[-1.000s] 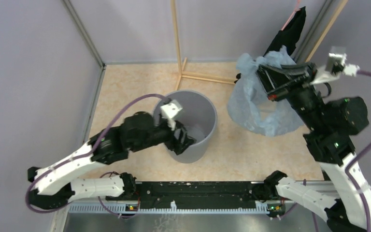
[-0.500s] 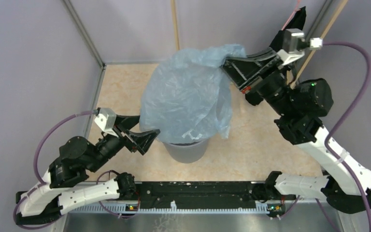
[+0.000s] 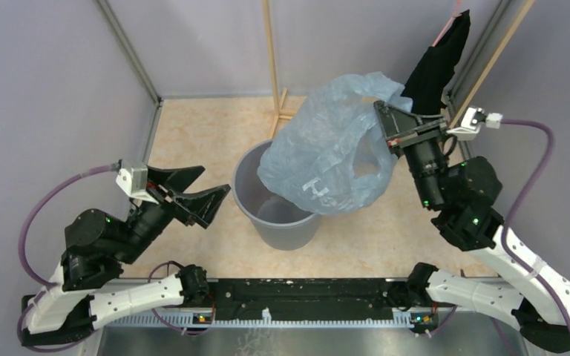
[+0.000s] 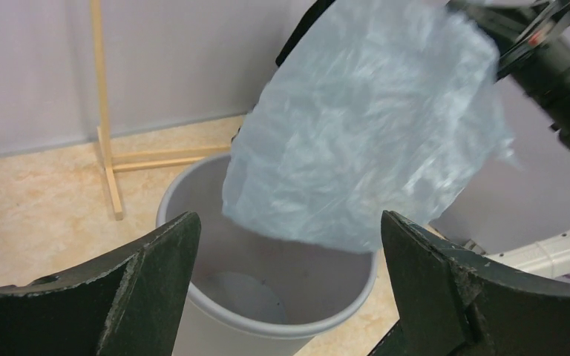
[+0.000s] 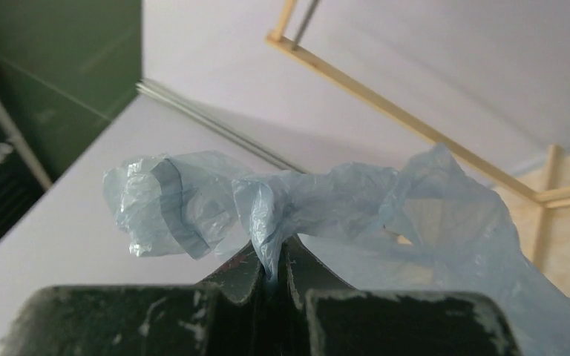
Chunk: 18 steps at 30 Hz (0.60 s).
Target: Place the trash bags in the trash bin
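Hanging high: the pale-blue trash bag (image 3: pixel 330 159) is up in the air, puffed out and crinkly, held above the far-right side of the trash bin (image 3: pixel 286 226). From the top view its lower fold covers part of the bin's rim.
Right hand: the right hand (image 3: pixel 383 117) is clamped tight on a bunched twist at the bag's top. Its wrist view shows the plastic pinched between the two fingers (image 5: pixel 230 282), with loose folds spilling out on either side.
Left hand: the left hand (image 3: pixel 217 182) is spread wide and carries nothing. It is poised just left of the bin and aimed at it, and in its own camera both fingers (image 4: pixel 148 289) frame the bin's mouth.
Bin: upright, round and grey, standing about mid-desk and a touch closer to the near edge. Its mouth is open to the camera and the pale floor inside shows.
Bag against bin: in the left wrist view the bag's lowest bulge hangs in front of the bin's far rim. Whether plastic and rim actually touch, I cannot tell.
Marking: a small white mark (image 3: pixel 319 189) shows on the bag's lower part.
Desk: the beige, mottled desk (image 3: pixel 193 133) is walled in by pale panels.
Far edge: a thin wooden frame (image 3: pixel 273 67) stands upright there, and a black garment (image 3: pixel 438 63) hangs at the far-right corner, just behind the right hand.
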Tool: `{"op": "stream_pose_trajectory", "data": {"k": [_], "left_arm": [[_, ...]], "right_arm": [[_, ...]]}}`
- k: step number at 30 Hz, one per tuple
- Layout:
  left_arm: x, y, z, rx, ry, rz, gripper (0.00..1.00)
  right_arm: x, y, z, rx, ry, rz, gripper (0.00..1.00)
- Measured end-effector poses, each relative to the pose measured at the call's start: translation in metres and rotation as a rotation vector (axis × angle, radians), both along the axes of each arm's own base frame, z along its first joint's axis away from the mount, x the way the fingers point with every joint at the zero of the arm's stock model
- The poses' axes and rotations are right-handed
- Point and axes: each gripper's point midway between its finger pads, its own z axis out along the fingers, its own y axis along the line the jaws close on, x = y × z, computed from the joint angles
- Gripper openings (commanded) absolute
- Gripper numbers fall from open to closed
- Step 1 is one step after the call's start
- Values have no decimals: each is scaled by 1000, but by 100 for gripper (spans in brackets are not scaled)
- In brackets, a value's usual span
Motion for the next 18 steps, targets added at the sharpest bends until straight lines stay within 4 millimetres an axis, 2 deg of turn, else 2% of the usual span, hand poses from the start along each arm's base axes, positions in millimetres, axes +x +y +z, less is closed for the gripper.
{"op": "stream_pose_trajectory", "data": {"k": [2,4,7,9,10,12,13,18], "left_arm": [[0,0,10,-19,-7,1,97],[2,-2,16,-25,-7,7,97],[8,-8,13,-11,11,24,98],[11,-11,10,-10,29,37,98],[12,-10,9,-14,36,47,99],[13,-5,9,-35,50,69,99],[13,1,10,-51,56,81,99],[6,35,15,-164,69,126,99]], "right_arm": [[11,5,-22,-54,52,-30,0],[18,13,-29,-90,62,-37,0],[26,32,-32,-147,56,-13,0],[26,47,-17,-161,22,34,0],[23,55,-4,-150,-13,71,0],[17,63,15,-120,-62,120,0],[11,67,28,-85,-101,159,0],[-14,75,65,60,-212,302,0]]}}
